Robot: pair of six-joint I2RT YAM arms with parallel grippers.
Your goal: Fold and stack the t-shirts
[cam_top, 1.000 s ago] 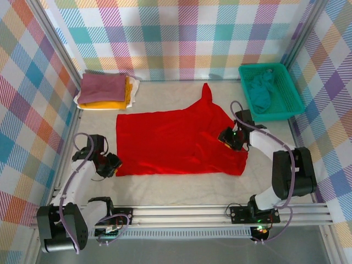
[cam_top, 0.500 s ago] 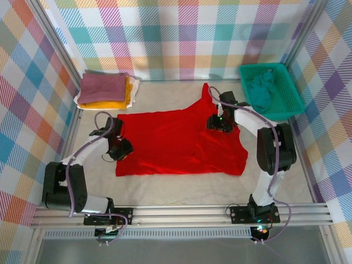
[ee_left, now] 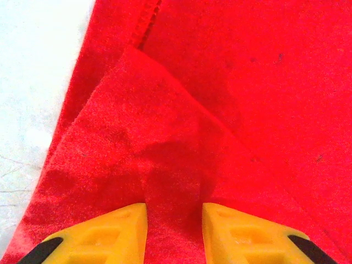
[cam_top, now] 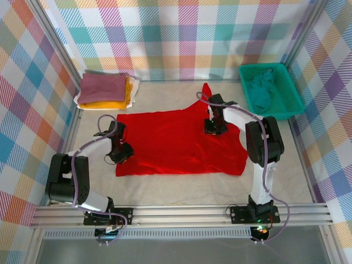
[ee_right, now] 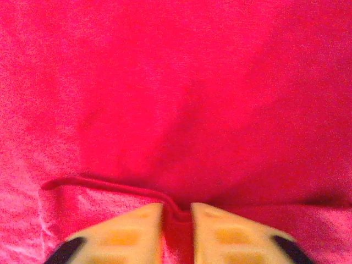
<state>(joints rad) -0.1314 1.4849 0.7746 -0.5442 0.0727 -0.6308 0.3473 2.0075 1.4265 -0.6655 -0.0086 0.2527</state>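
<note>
Top view: red t-shirt [cam_top: 181, 140] spread flat mid-tabletop [cam_top: 181, 190]. The left hand [cam_top: 122, 155] is at its left edge and the right hand [cam_top: 214, 129] on its far right part. The folded stack [cam_top: 104, 91] sits in the far left corner.

Right wrist view: fingers [ee_right: 132, 228] nearly together, still closing on a raised hem ridge.

Left wrist view: fingers a little apart with creased cloth between them; cannot tell if it is gripped.
</note>
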